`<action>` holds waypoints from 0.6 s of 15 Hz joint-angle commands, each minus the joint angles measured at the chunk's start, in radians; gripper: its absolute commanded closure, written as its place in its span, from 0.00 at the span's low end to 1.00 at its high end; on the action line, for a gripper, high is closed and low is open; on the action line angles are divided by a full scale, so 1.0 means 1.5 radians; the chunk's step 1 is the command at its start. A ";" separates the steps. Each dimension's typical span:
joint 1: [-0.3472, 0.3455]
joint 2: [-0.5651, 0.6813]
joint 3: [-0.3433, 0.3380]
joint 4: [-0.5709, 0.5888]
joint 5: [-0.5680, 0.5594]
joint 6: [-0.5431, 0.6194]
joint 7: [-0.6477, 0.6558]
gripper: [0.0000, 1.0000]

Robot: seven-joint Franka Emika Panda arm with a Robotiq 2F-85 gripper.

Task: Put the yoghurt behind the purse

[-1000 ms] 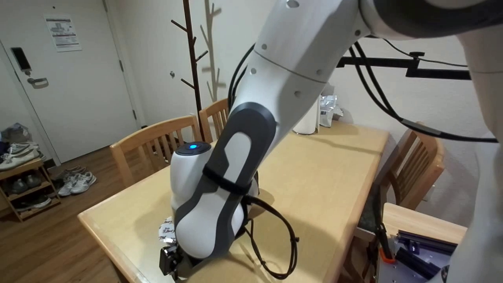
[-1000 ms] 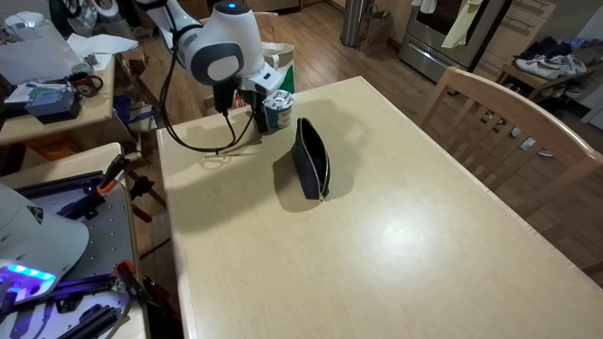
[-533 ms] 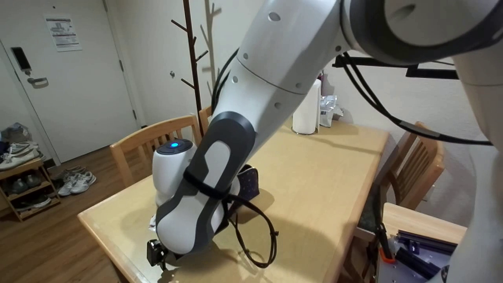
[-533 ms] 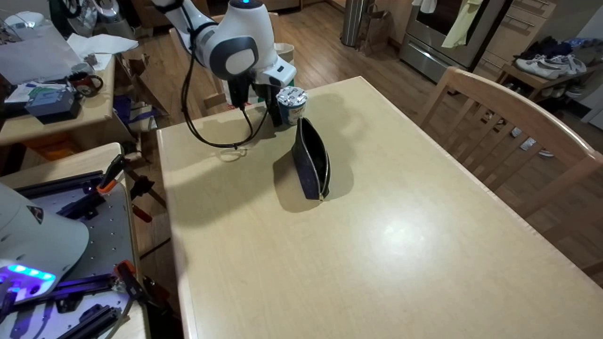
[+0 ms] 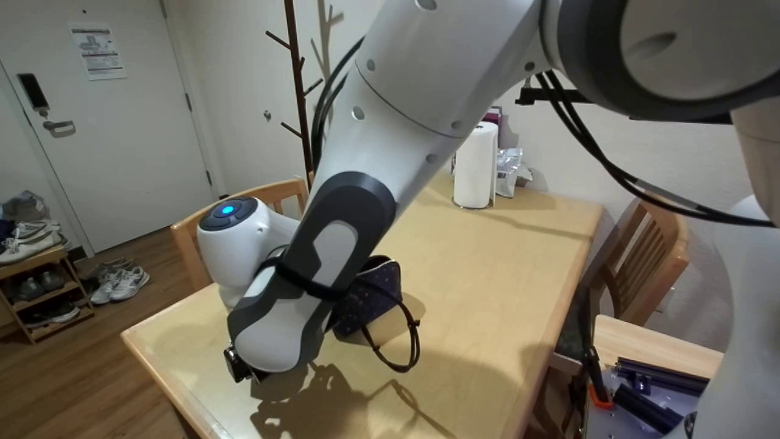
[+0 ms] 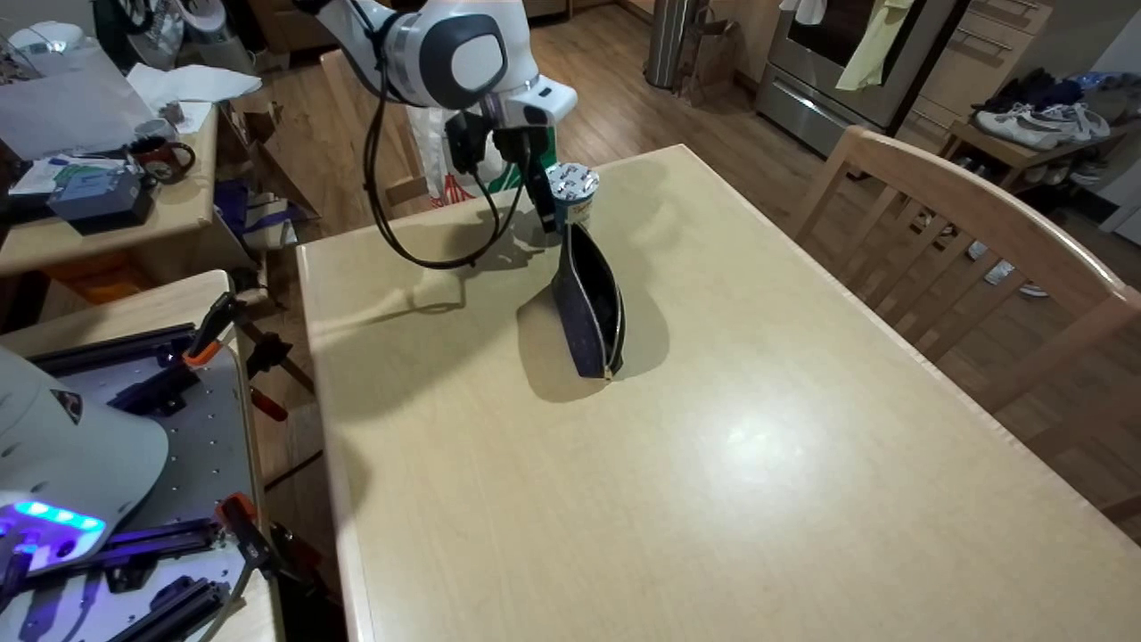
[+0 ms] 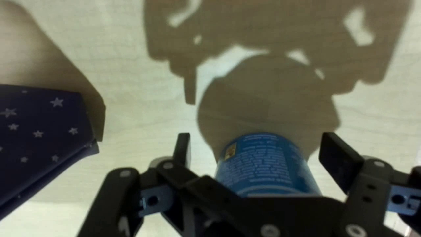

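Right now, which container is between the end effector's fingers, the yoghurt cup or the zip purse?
The blue, foil-lidded yoghurt cup. The dark, star-patterned zip purse stands outside the fingers, to one side.

In an exterior view, the camera looks down across the counter [image 5: 487, 274] toward a door [image 5: 140, 158] and coat rack [image 5: 295, 91]; the arm [image 5: 390, 134] crosses close before the lens. In an exterior view, the camera looks steeply down over the counter toward an oven [image 6: 820, 111], the robot base [image 6: 76, 446] cut by the left edge. Both exterior views share the counter, arm, purse [image 6: 581, 325] and shoe rack [image 5: 42, 259]. The wrist view faces downward at close range, the hand [image 7: 255, 153] entering from below; it shares the purse with both exterior views and the yoghurt [image 6: 573, 189] with an exterior view.
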 commanded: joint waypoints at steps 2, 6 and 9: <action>-0.030 0.000 0.038 0.029 -0.029 -0.005 -0.009 0.00; -0.023 0.000 0.026 0.023 -0.028 -0.005 0.033 0.00; -0.001 0.012 -0.009 0.036 -0.034 0.004 0.140 0.00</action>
